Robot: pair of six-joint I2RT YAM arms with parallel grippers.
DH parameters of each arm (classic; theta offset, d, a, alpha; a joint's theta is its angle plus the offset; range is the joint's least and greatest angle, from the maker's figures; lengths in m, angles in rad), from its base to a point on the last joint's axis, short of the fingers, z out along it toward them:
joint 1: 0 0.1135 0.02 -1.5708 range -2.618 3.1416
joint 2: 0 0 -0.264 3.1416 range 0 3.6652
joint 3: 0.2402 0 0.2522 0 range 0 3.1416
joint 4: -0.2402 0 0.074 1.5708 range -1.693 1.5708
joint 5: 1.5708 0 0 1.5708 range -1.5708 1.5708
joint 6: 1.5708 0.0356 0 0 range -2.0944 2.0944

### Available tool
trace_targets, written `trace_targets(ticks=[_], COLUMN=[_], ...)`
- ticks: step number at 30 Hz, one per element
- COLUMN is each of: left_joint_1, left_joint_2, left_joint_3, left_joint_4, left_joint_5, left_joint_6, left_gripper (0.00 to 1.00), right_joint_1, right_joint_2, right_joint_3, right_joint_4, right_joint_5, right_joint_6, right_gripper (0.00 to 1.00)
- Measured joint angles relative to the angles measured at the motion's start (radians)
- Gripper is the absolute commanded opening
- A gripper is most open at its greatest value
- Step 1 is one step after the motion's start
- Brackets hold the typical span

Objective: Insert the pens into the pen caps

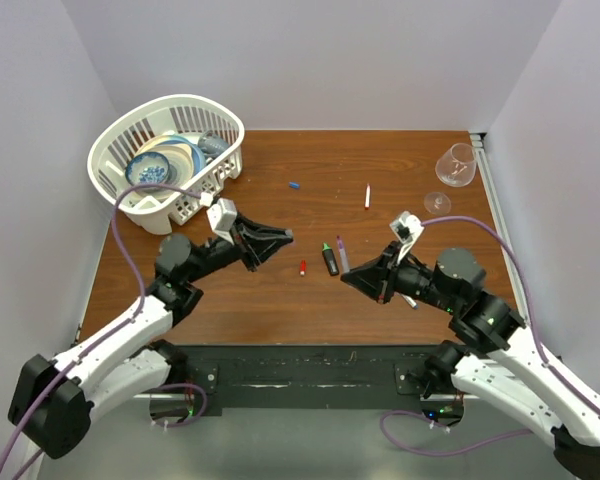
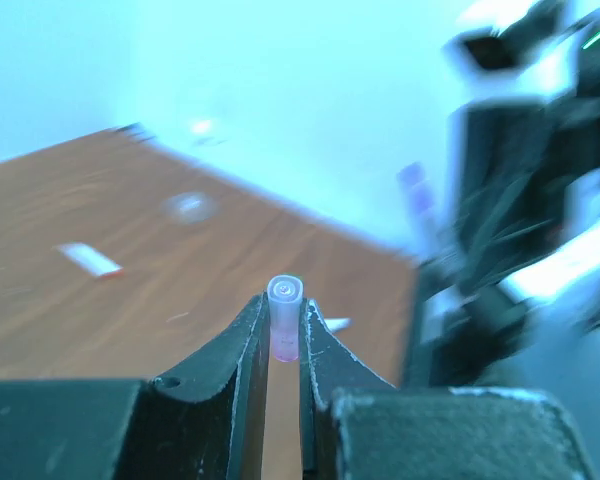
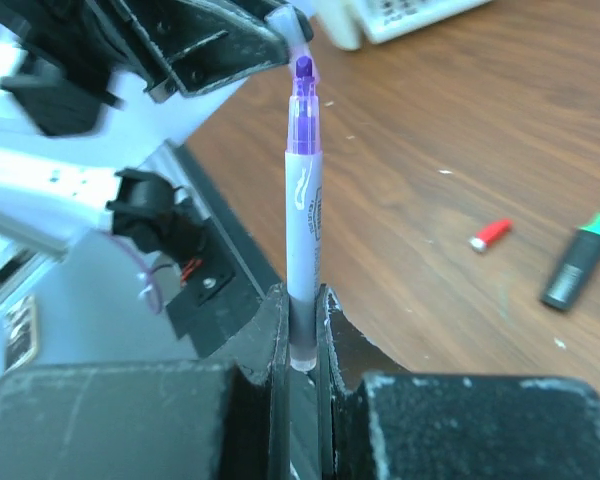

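The purple pen carries a white curl and a line of small print on its barrel, but the letters are too fine to read. No other readable writing shows.

Four pens are visible: the purple pen, a black marker with a green tip, and two white pens. There are also three caps: a red cap, a blue cap and a pale purple cap.

The black marker lies about in the middle of the table. The red cap lies just left of the marker. The blue cap is well behind it to the left, and one white pen is behind it to the right. The right gripper is just beside the marker on the near right, with its fingers clamped on the lower end of the purple pen. The left gripper is left of the marker and is pinched on the pale purple cap, whose open end faces outward. Pen tip and cap are near each other, apart in the top view.

Walls close the left, back and right edges. A white basket fills the corner far back-left of the marker, and a clear glass lies far back-right. Bare wood stays open behind the marker.
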Motion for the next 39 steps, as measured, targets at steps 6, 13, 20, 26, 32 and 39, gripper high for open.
trace_targets(ticks=[6, 13, 20, 26, 32, 39], left_joint_1=[-0.079, -0.098, -0.100, -0.102, -0.108, -0.119], left_joint_2=[0.132, 0.222, 0.174, 0.151, 0.135, 0.135], left_joint_3=[-0.176, -0.259, -0.219, -0.088, -0.074, -0.062], left_joint_4=[0.492, 0.578, 0.625, 0.657, 0.637, 0.560], left_joint_5=[-0.113, -0.271, -0.296, -0.277, -0.269, -0.261], left_joint_6=[-0.486, -0.723, -0.737, -0.727, -0.685, -0.627], left_gripper=[0.00, 0.00, 0.00, 0.00, 0.00, 0.00], right_joint_1=[0.004, 0.007, 0.013, 0.013, 0.018, 0.019], right_joint_2=[0.061, 0.116, 0.140, 0.181, 0.193, 0.189], right_joint_3=[-0.114, -0.174, -0.174, -0.174, -0.173, -0.173], right_joint_4=[0.240, 0.380, 0.394, 0.395, 0.396, 0.410], right_joint_5=[-0.082, -0.100, -0.110, -0.146, -0.171, -0.176], right_joint_6=[0.039, 0.056, 0.043, 0.037, 0.038, 0.040], right_gripper=[0.00, 0.00, 0.00, 0.00, 0.00, 0.00])
